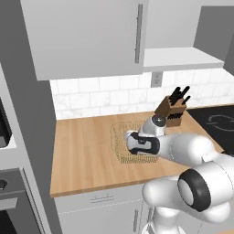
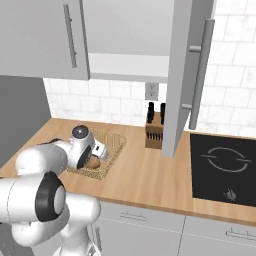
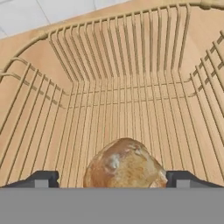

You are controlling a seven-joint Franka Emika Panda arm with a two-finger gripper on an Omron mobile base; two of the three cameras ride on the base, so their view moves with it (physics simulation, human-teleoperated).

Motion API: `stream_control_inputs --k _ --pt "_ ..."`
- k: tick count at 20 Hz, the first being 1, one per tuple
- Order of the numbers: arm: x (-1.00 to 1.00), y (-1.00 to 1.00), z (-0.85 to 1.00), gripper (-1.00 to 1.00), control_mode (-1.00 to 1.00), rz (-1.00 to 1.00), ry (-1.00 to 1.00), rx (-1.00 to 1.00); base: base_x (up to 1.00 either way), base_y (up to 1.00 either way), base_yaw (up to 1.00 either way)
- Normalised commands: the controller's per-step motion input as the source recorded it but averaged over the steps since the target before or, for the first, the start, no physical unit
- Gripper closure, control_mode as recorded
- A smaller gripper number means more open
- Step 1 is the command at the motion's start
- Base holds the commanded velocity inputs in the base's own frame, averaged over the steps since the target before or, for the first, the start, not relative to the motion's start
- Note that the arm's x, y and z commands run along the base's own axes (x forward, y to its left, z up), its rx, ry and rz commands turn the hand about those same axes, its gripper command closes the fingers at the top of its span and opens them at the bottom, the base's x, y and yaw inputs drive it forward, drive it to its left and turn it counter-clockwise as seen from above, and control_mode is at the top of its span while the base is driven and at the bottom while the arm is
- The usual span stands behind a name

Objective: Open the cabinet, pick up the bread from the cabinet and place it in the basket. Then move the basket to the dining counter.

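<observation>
Two steps look done to me: the cabinet (image 2: pixel 187 75) stands open and the bread (image 3: pixel 124 164) lies in the basket (image 3: pixel 131 83) on the worktop, my gripper (image 3: pixel 112 179) spread wide around it, released; next I take the basket's rim

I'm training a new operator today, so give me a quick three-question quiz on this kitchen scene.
1. True or false: the bread lies inside the basket.
2. What stands on the worktop right of the basket in the left base view? A) kettle B) knife block C) toaster
3. Fill in: the cabinet door near the hob stands ____.

Key: 1 true, with the tool wide open either side of the bread. 2 B. 3 open.
</observation>
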Motion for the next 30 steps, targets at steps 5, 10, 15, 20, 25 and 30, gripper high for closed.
stream_control_inputs --k 5,10,15,20,25,30 --pt "-0.22 0.8 0.59 -1.0 -1.0 0.06 0.0 -0.16 0.0 0.0 0.0" --pt "-0.38 1.0 0.43 -1.0 -1.0 0.07 0.09 -0.22 0.0 0.0 0.0" --pt "-0.14 0.54 0.09 -1.0 -1.0 0.06 0.28 -0.13 0.0 0.0 0.0" --pt "-0.04 0.05 -0.19 -1.0 -1.0 0.0 0.27 -0.1 0.0 0.0 0.0" --pt "0.0 0.0 -0.53 -1.0 -1.0 0.0 0.1 -0.16 0.0 0.0 0.0" --pt "0.0 -0.14 -0.37 -1.0 -1.0 0.0 0.01 -0.12 0.0 0.0 0.0"
